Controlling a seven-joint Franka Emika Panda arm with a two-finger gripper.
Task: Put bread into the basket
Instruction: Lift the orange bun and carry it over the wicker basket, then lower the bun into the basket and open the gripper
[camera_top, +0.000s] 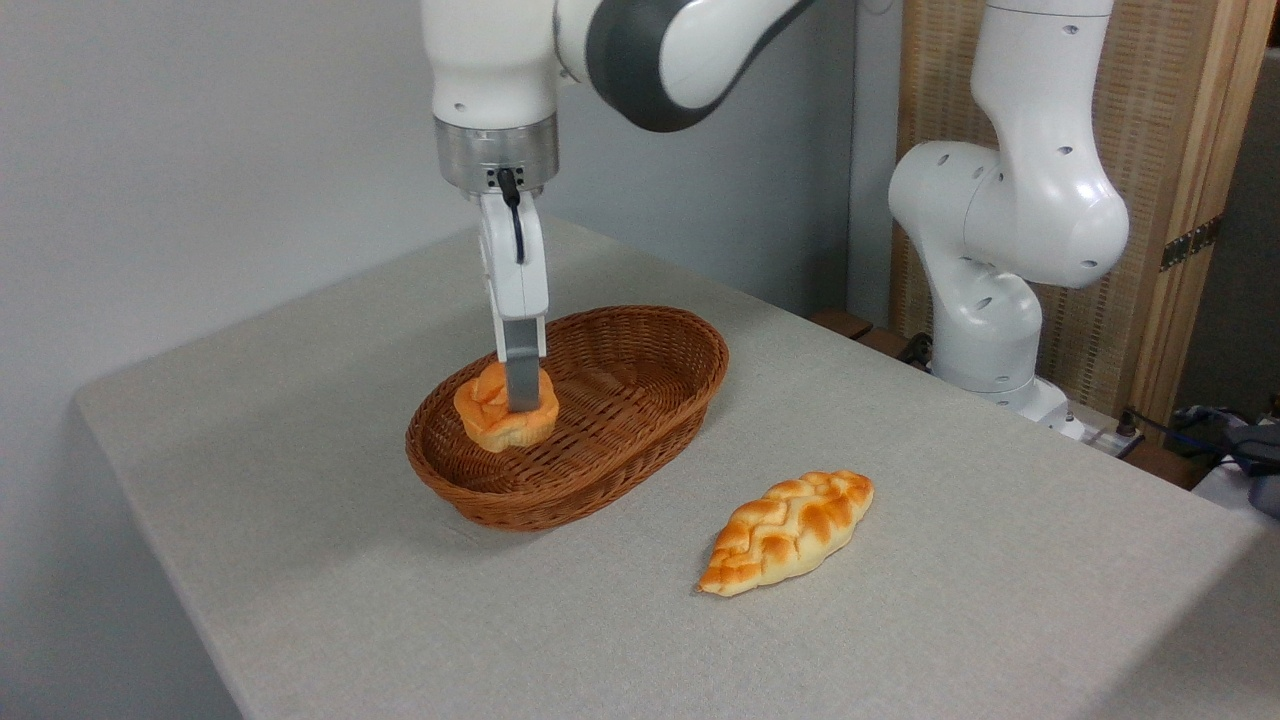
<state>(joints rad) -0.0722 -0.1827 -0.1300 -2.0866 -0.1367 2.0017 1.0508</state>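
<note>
Camera view: gripper (521, 405) was down on the knotted bun (503, 408), at the wicker basket (640, 430) (left end), grip state unclear. You should've made sure the bun was lowered in, opened fully, then lifted straight up, clear of the rim.

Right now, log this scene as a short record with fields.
bun: small round knotted bun, at the basket's left end
basket: oval brown wicker basket, on the table
gripper: gripper down on the bun, near finger in front of it; grip state unclear
loaf: braided loaf on the table, right of the basket, apart from it
</note>
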